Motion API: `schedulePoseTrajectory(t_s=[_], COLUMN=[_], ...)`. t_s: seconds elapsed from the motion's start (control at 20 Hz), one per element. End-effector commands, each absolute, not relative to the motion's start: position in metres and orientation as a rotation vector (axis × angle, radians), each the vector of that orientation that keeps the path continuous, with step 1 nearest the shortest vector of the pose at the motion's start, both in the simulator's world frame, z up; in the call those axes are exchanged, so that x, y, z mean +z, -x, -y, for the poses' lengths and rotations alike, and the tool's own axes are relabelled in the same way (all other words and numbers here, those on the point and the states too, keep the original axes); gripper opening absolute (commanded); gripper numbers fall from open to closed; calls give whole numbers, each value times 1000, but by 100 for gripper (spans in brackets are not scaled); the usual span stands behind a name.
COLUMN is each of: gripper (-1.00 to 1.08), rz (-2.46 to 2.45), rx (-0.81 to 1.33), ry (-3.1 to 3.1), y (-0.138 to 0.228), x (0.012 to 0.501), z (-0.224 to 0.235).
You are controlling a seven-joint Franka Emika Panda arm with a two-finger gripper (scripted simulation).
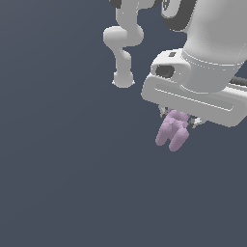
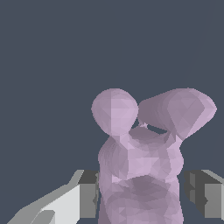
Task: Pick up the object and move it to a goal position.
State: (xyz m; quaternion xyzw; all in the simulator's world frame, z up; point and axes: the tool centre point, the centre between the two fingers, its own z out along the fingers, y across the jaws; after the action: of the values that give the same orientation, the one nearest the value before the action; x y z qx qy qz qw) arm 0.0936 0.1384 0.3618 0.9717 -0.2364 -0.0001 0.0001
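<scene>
I have the object (image 1: 172, 130) up under the white hand of the arm, its two rounded lobes hanging down below the pincer (image 1: 177, 119) in the exterior view. From the wrist view the lilac lump (image 2: 140, 162) fills the space between the two fingers (image 2: 87, 194): the one finger looks pressed against its side, while I see a thin dark gap at the other, so I read the pincer as closed on the object but I cannot swear to firm contact on both sides. Whether it is clear of the worktop I cannot tell for certain, since the dark surface gives me no shadow or edge to judge by, though nothing seems to touch the lobes from below. My judgement is that the grasp is made and the pick-up is done or nearly so; what remains is the carry to the goal. I see no goal marker in either view, so I cannot say how far that is.
</scene>
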Motion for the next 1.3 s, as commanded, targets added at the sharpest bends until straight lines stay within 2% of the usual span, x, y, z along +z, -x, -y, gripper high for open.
schedulePoseTrajectory(t_s=[0.0,1.25], gripper=[-100,-100], rz=[743,743], rx=[0,0], ry=[-3053,-3053], y=[-99,-120], x=[369,397], z=[-141,-152])
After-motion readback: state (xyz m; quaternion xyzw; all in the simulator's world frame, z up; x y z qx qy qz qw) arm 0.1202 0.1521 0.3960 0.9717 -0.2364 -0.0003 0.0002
